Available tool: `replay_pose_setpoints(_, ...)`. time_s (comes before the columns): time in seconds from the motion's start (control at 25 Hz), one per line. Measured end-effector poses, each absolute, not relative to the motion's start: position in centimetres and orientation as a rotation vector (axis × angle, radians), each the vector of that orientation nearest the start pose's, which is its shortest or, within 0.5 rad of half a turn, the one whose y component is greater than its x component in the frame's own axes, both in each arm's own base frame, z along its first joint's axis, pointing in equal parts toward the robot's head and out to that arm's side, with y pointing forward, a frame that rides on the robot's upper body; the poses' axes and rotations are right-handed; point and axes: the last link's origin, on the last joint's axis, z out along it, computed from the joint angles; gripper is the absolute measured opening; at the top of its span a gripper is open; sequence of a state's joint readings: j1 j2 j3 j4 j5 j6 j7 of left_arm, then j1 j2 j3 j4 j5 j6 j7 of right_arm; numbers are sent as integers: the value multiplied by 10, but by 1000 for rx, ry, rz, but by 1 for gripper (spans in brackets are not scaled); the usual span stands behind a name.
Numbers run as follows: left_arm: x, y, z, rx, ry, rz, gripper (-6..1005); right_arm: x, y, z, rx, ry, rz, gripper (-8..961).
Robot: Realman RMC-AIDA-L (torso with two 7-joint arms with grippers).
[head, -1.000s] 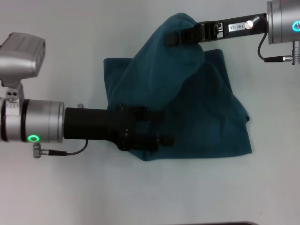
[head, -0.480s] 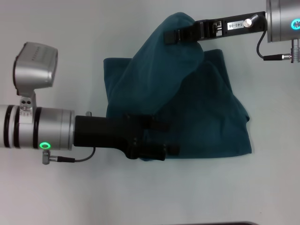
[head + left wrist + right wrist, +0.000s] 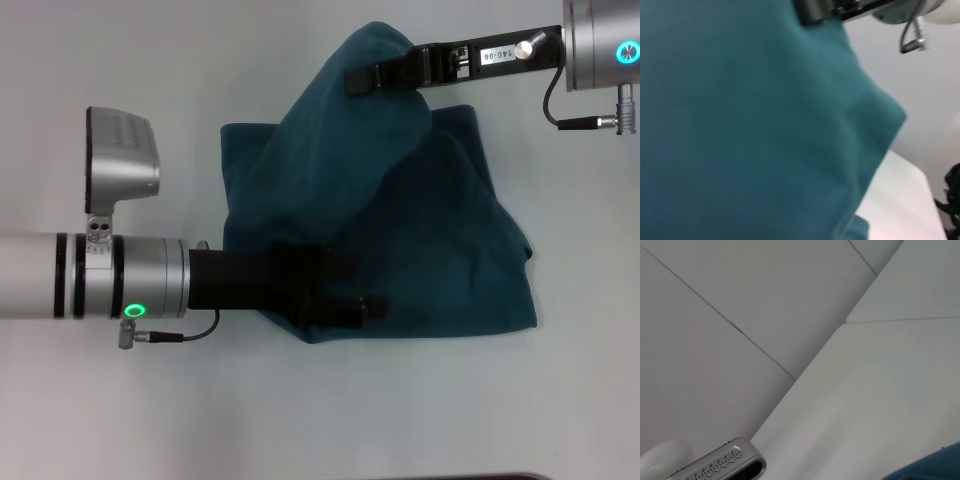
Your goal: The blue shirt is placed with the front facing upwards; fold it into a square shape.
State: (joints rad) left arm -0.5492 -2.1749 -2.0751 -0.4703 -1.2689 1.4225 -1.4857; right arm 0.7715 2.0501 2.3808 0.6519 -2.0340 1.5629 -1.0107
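The blue shirt [image 3: 450, 230] lies partly folded on the table, with no lettering showing. My right gripper [image 3: 358, 78] is at the far side, shut on a flap of the shirt and holding it raised in a hump that slopes down toward the near left. My left gripper [image 3: 358, 288] reaches in from the left over the shirt's near-left edge, its two fingers apart. The left wrist view is filled by the shirt [image 3: 740, 125], with the right gripper [image 3: 815, 10] at its far end. Only a corner of the shirt [image 3: 935, 465] shows in the right wrist view.
The pale table [image 3: 120, 420] surrounds the shirt on all sides. My left arm's silver body [image 3: 100, 275] stretches across the table's left half. A dark strip [image 3: 460, 477] runs along the near table edge.
My left arm has moved mainly down, bringing its gripper lower over the shirt's near-left edge. The right gripper and the raised flap have hardly moved.
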Motion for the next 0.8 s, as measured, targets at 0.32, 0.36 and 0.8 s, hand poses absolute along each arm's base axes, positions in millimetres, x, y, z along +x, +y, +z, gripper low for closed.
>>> replay_pose_setpoints(0.32, -237, 293, -107, -2933, -918, -606, 796, 181, 381, -2, -2753, 1371, 704, 44)
replay_pose_setpoints(0.36, -238, 293, -106, -2930, -919, -603, 796, 181, 381, -3, -2753, 1371, 704, 44)
replay_pose_setpoints(0.8, -248, 297, -88, -2886, -912, -514, 797, 182, 380, -2, -2751, 1372, 703, 45)
